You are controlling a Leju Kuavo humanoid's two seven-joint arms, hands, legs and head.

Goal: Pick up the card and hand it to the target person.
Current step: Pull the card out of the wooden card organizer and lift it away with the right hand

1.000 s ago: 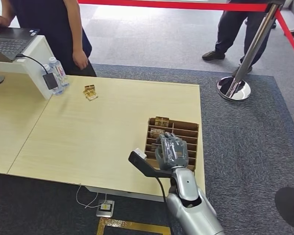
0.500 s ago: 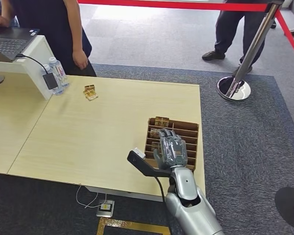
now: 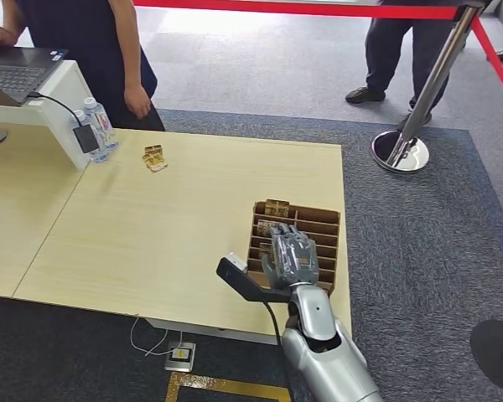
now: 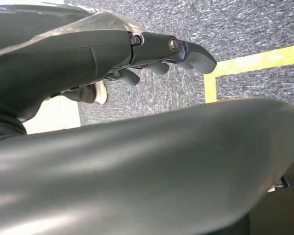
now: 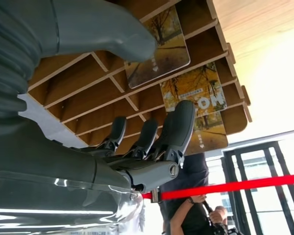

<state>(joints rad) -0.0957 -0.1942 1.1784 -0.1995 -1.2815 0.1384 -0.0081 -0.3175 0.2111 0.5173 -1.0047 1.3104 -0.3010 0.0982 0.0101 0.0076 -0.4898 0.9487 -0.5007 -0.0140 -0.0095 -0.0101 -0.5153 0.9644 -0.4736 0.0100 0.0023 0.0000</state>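
Right hand (image 3: 291, 258) hovers palm-down over the brown wooden slotted card rack (image 3: 328, 228) at the near right corner of the pale wood table (image 3: 173, 226). Thumb and dark fingers (image 5: 181, 122) are apart and slightly curled, closed on nothing; the fingertips sit just short of the cards. Autumn-tree printed cards (image 5: 193, 90) stand in the rack's slots, none lifted. Judged stage: early, reach under way, grasp not made. Left to do: pinch one card, draw it out of its slot, carry it across and pass it over. A person in dark clothing (image 3: 90, 33) stands at the table's far left corner, well apart from the rack; likely the recipient, though that cannot be confirmed. Left hand (image 4: 164, 54) hangs over grey carpet, fingers loosely extended, holding nothing.
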